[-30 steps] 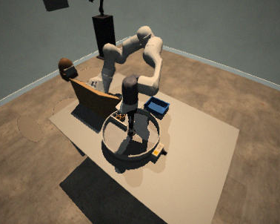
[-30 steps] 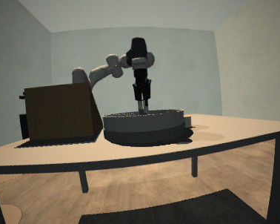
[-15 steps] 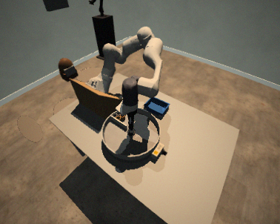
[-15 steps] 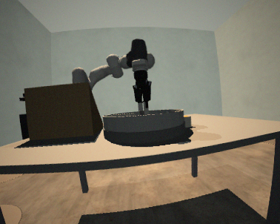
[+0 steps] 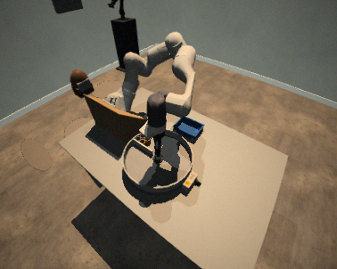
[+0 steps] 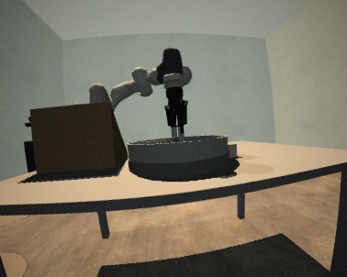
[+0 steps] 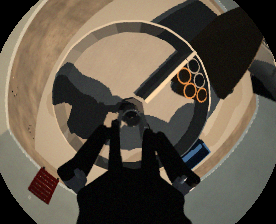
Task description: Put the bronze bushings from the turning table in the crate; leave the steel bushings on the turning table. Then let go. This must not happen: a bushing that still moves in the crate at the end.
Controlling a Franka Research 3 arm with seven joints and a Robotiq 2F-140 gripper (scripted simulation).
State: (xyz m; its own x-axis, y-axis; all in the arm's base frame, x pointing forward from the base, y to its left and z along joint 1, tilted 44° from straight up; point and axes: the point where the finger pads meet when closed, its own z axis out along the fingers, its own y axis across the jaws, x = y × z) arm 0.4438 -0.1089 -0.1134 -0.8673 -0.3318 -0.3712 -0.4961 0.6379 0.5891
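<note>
three orange-rimmed rings (image 7: pixel 189 97) and two grey rings (image 7: pixel 199 86) clustered beside a pale straight bar (image 7: pixel 168 79)

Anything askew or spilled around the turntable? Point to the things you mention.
Nothing stands out. Five bushings (image 5: pixel 143 141) (image 7: pixel 187 83) sit grouped between the divider (image 5: pixel 143 147) (image 7: pixel 168 78) and the rim of the turning table (image 5: pixel 160 189) (image 6: pixel 177 152) (image 7: pixel 124 26); the blue crate (image 5: pixel 188 128) (image 7: pixel 195 154) stands upright beside it. No visible spill or damage.

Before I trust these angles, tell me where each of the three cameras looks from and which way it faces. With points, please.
Top: high above the table (image 5: pixel 239 178) (image 6: pixel 310 153), facing steeply down at the turning table (image 5: pixel 124 171) (image 6: pixel 177 151) (image 7: pixel 131 24); most of the arm (image 5: pixel 184 62) (image 6: pixel 127 89) shows.
Exterior: beside the table, just above its top, facing across it; the upper arm and gripper (image 5: pixel 158 159) (image 6: pixel 177 138) (image 7: pixel 131 117) show.
Wrist: on the arm's end, facing down past the gripper's fingers.
Top and wrist share the blue crate (image 5: pixel 189 128) (image 7: pixel 196 154).
</note>
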